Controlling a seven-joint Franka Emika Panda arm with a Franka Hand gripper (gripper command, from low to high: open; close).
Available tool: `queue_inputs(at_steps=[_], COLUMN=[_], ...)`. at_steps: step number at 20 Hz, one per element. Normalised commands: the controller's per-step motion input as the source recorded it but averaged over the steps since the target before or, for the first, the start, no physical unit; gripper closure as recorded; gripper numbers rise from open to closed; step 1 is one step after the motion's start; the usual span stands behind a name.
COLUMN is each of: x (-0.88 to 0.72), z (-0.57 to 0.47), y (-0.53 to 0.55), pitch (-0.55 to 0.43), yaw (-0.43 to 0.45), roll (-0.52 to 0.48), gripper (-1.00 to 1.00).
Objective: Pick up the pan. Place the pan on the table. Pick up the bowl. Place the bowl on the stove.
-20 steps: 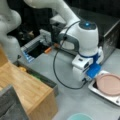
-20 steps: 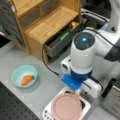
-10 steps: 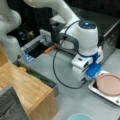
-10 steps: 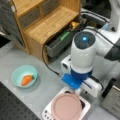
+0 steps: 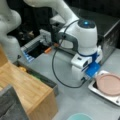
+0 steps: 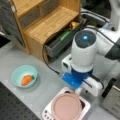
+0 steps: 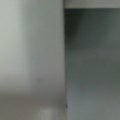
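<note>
The pan (image 6: 66, 106) sits on the stove (image 6: 46, 114) in both front views, its dusty-pink disc covering most of the burner plate, so that only the white rim and a dark sliver show around it (image 5: 93, 85). In a front view the pan (image 5: 109, 83) lies at about four o'clock from the arm's white wrist.

The gripper (image 6: 79, 90) hangs low at the pan's twelve o'clock edge, beneath a blue block on the wrist; in a front view it (image 5: 84, 78) stands just beside the stove's nine o'clock corner. Whether its fingers are spread or closed cannot be told, since the wrist body hides them (and the wrist view gives only blurred grey surfaces). No contact with the pan can be made out.

The bowl (image 6: 24, 75) rests on the table (image 6: 47, 87) at about nine o'clock from the stove, well apart from it, with a small orange carrot (image 6: 26, 79) lying inside. In a front view only the bowl's teal rim (image 5: 79, 116) peeps in at six o'clock.

A wooden cabinet (image 6: 47, 22) stands on the table at eleven o'clock from the arm, and a steel toaster oven (image 5: 110, 37) sits behind the wrist at two o'clock.
</note>
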Motion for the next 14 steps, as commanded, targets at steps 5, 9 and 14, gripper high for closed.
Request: queue_inputs(at_steps=[5, 9, 14], x=[-0.13, -0.13, -0.15], z=[-0.08, -0.08, -0.08], y=[-0.08, -0.06, -0.07], pitch=[-0.075, -0.069, -0.084], yaw=[0.122, 0.104, 0.1], roll=[-0.046, -0.051, -0.056], gripper=[1.0, 1.0, 1.0])
